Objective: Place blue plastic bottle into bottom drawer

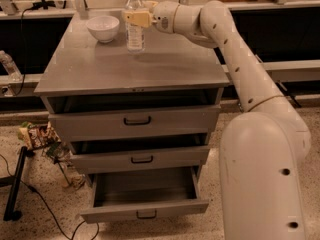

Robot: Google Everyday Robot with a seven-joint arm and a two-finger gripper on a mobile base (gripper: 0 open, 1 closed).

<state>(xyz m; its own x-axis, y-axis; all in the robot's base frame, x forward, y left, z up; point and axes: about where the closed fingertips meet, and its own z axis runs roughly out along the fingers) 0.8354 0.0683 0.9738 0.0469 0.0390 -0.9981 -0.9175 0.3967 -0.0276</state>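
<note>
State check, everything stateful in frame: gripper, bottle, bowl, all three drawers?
gripper: shut on the blue plastic bottle, above the rear of the cabinet top
blue plastic bottle: upright, cap on, held
white bowl: upright, left of the bottle, not touching it
bottom drawer: pulled open, nothing visible inside
middle drawer: in much further than the bottom one
top drawer: likewise

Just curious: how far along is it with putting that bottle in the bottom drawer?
Done: the bottom drawer already stands open. In hand: the gripper is at the blue plastic bottle, upright just above the cabinet top. Left: carrying it over and lowering it into the drawer.
</note>
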